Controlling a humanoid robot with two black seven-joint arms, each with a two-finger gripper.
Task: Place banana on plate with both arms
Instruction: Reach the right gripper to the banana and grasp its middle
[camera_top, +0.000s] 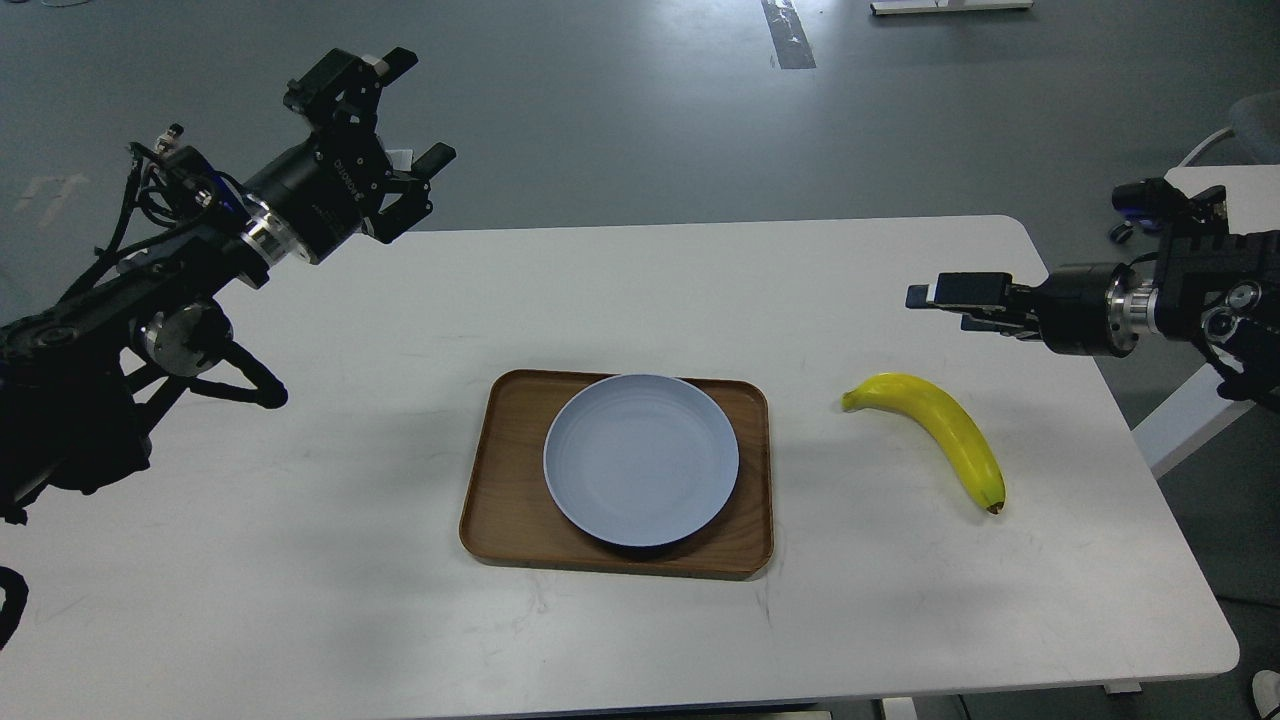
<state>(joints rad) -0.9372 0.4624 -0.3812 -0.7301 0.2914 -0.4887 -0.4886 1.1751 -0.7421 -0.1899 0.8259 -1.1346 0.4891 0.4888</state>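
The yellow banana (935, 430) lies on the white table, right of the tray, stem end to the left. The pale blue-grey plate (640, 460) sits empty on a brown wooden tray (497, 500) at the table's middle. My left gripper (420, 108) is open and empty, raised high over the table's far left edge, well away from the plate. My right gripper (945, 297) hovers above the table, up and to the right of the banana, pointing left. It is seen side-on, with its fingers open. It holds nothing.
The white table (300, 560) has rounded corners; its right edge runs just right of the banana. A second white table (1225, 185) stands off the far right, behind my right arm. Grey floor lies beyond.
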